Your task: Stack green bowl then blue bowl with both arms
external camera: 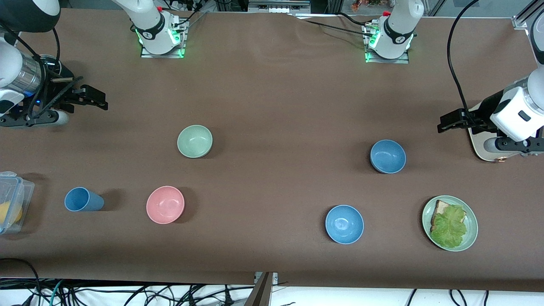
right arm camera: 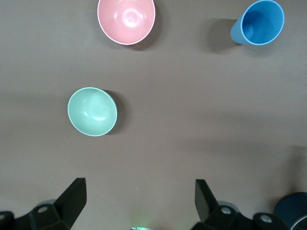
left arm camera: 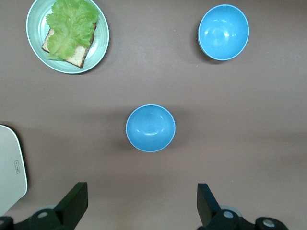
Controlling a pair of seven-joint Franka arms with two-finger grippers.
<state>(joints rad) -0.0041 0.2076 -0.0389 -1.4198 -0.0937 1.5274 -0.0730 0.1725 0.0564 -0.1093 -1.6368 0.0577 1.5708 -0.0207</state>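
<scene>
The green bowl (external camera: 194, 141) (right arm camera: 92, 111) stands upright toward the right arm's end of the table. The blue bowl (external camera: 387, 156) (left arm camera: 150, 128), a dusty steel blue, stands toward the left arm's end. My right gripper (external camera: 97, 100) (right arm camera: 140, 189) hangs open over bare table near its end, well apart from the green bowl. Over the other end, my left gripper (external camera: 447, 121) (left arm camera: 142, 191) is also open, a short way from the blue bowl. Neither gripper has anything between its fingers.
A brighter glossy blue bowl (external camera: 344, 224) (left arm camera: 223, 32) and a plate with bread and lettuce (external camera: 471, 221) (left arm camera: 100, 43) lie nearer the front camera. A pink bowl (external camera: 165, 204) (right arm camera: 126, 19), a blue cup (external camera: 83, 199) (right arm camera: 259, 21) and a clear container (external camera: 10, 202) sit toward the right arm's end. A pale board (external camera: 480, 146) (left arm camera: 9, 167) lies under the left arm.
</scene>
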